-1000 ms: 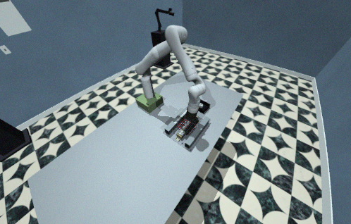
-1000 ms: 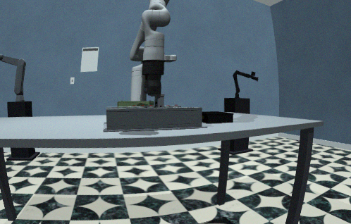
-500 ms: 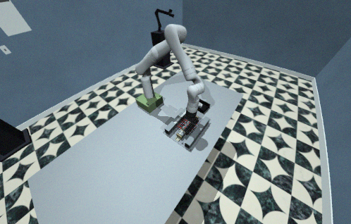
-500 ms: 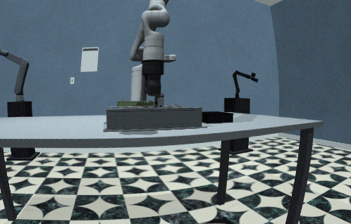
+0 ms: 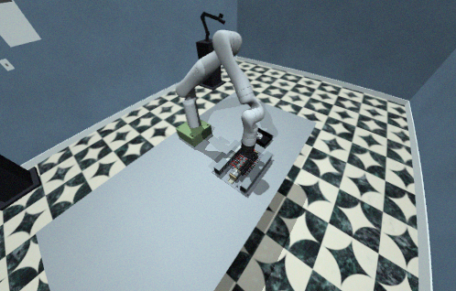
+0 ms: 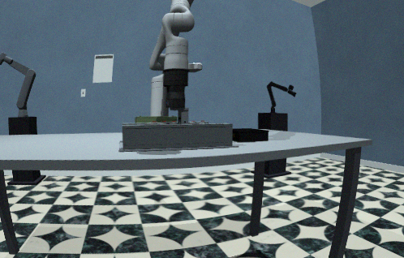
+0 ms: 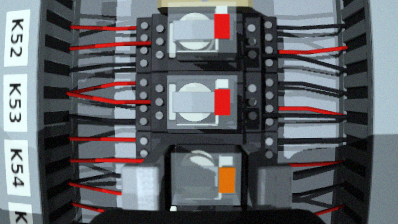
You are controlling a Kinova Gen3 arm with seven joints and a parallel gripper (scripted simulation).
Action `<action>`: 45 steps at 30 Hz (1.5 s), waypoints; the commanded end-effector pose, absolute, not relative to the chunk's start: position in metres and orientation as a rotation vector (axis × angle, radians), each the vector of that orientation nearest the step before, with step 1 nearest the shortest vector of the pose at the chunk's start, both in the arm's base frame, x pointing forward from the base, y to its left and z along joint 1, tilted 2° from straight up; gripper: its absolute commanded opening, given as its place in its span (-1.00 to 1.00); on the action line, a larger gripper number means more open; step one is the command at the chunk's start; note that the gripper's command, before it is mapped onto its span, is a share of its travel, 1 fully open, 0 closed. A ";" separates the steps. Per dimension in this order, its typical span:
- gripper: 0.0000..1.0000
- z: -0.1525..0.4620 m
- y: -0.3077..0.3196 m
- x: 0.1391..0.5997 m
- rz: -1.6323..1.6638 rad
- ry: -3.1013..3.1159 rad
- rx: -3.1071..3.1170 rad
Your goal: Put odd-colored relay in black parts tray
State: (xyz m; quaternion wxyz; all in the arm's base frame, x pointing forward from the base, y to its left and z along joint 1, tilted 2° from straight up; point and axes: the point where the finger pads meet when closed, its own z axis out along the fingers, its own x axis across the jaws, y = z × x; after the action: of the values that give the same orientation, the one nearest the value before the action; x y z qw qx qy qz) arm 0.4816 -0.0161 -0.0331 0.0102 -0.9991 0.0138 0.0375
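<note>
Relay K54, the one with the orange button (image 7: 227,179), sits squarely between your end effector's (image 7: 206,185) two grey fingers. One pad is on its left flank and the other on its right, and they are clenched on its body. It looks still seated in its socket, at the near end of the row in the wrist view. The two relays beyond it, beside the K53 label (image 7: 15,103) and the K52 label (image 7: 16,38), both carry red buttons (image 7: 222,102), so you have the odd one.

What matters now is direction. The relay lies directly under the wrist with its pull axis straight up, in line with the vertical end effector seen from the side. Judge the extraction as a clean upward draw. Any sideways lean would likely drag on the socket and on the red and black wires (image 7: 105,90) fanned out to either side.

Moving outward, the relay panel (image 6: 176,136) rests flat on the counter (image 6: 75,151) and is not fastened, so it may lift with the relay; watch its near edge. The black parts tray (image 6: 250,135) stands just beside the panel's right end in the side view, away from the arm's green base block (image 5: 194,133), a short carry once the relay is free.
</note>
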 end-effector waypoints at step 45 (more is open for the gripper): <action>-1.00 -0.032 -0.016 0.480 0.003 0.044 -3.122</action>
State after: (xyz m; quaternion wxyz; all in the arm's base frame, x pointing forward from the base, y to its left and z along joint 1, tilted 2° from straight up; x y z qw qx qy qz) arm 0.4794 -0.0160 -0.0326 0.0097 -0.9999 0.0142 0.0022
